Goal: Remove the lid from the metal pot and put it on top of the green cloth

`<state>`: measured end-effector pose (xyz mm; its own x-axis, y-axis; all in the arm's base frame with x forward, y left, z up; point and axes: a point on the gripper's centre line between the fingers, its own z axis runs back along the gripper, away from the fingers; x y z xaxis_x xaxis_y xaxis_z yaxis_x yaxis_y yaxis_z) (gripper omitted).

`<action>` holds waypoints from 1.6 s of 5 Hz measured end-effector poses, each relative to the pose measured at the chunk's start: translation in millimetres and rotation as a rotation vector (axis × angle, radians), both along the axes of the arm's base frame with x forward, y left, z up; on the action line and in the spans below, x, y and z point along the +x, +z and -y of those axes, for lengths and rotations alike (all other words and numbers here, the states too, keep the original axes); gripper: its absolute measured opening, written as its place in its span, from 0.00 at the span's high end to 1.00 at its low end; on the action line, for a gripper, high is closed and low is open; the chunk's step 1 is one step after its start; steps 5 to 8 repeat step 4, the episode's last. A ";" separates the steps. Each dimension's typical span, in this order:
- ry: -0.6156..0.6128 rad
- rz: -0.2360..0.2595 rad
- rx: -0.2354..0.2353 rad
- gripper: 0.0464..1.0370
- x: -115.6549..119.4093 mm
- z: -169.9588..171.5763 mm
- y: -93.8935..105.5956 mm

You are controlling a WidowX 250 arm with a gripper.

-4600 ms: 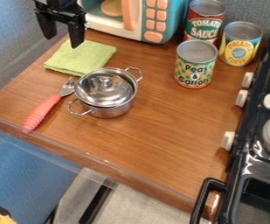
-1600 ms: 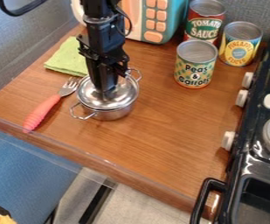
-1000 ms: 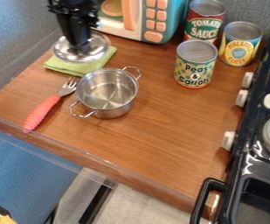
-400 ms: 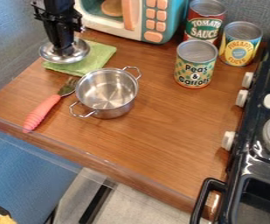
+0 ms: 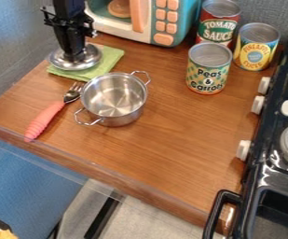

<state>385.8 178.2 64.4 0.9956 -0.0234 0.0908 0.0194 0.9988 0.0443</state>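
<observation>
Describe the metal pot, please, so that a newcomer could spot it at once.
Beside the black toy stove is a wooden counter. On it, between the pink-handled fork and the cans, stands an open metal pot. Unlike the shiny lid, it has two wire loop handles.

toy kitchen | black stove (image 5: 256,182) | toy microwave (image 5: 159,23) | food cans (image 5: 209,68) | wooden counter (image 5: 165,135)

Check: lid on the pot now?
No, the pot is uncovered, its inside visible, and the lid is over at the green cloth.

fixed camera, slanting down on the wooden counter (image 5: 177,135), fairly near
</observation>
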 end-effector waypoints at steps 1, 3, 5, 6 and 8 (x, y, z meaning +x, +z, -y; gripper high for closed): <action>-0.017 -0.013 0.000 0.70 1.9 6.7 -5.3; -0.010 -0.040 0.056 0.11 -7.6 6.8 9.5; 0.013 -0.035 0.059 0.03 -15.9 9.9 31.5; 0.013 -0.035 0.059 0.03 -15.9 9.9 31.5; 0.013 -0.035 0.059 0.03 -15.9 9.9 31.5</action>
